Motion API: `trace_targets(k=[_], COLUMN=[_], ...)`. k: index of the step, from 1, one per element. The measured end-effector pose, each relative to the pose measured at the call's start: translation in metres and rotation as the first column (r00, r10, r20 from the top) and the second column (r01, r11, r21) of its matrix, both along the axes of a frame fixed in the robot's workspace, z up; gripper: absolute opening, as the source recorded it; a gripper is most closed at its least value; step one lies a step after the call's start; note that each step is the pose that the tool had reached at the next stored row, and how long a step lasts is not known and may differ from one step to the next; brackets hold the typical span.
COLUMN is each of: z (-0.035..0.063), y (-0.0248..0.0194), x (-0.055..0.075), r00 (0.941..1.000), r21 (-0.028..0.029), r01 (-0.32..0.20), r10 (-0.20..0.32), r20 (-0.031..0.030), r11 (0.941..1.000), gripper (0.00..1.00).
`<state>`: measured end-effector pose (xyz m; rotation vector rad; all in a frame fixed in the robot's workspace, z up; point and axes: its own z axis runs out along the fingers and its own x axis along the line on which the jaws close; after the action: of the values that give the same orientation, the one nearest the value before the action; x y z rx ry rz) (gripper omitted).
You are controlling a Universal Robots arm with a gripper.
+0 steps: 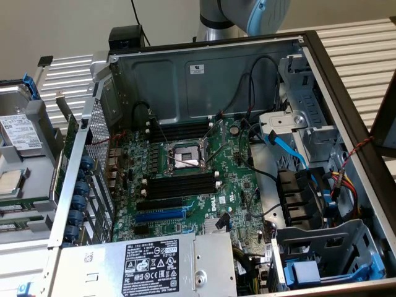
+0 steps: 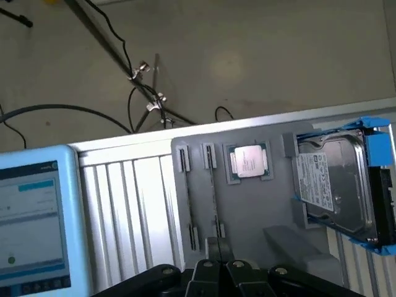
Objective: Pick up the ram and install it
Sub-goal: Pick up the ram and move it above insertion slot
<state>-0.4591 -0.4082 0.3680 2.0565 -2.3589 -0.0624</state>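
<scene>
One end effector (image 2: 218, 249) hangs over the desk (image 2: 136, 204), and it is shut tight with its two tips pressed together. From the wrist view I cannot tell if it touches anything.

Right by its tips is a gray tray (image 2: 260, 210) that lies on the desk. The ram (image 2: 214, 192) stands on its thin edge in a groove of this tray, with one end closest to the tips. Just beside it, in the next groove, stands another thin dark stick (image 2: 188, 198). A square silver chip (image 2: 249, 162) sits in its own little pocket of the tray, next to the ram. Past the chip, a hard drive (image 2: 334, 185) in a blue frame (image 2: 377, 133) leans on the tray's side.

The tray is close to the desk edge, where the floor (image 2: 247, 55) with its black cables starts. A screen (image 2: 31, 216) with a light blue rim is farther along the desk.

An open computer case (image 1: 210, 68) sits on the desk too, with the tray at the exterior view's left of it. Inside is a green board (image 1: 238, 185) with long black slots (image 1: 179, 185), a blue slot (image 1: 159, 216) and a shiny square socket (image 1: 184, 158). The gray arm (image 1: 247, 12) rises behind the case.
</scene>
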Motion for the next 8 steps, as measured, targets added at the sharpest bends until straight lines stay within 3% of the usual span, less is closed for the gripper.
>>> trace_targets(k=[4, 8], z=[-0.0009, -0.0018], y=[0.0000, 0.0000], x=[0.0000, 0.0000], r00=[0.9979, 0.9911], r21=[-0.0012, -0.0037], r01=[-0.065, -0.133], r10=[0.065, 0.133], r20=[0.0063, 0.0108], r11=[0.9979, 0.9911], gripper=[0.11, 0.11])
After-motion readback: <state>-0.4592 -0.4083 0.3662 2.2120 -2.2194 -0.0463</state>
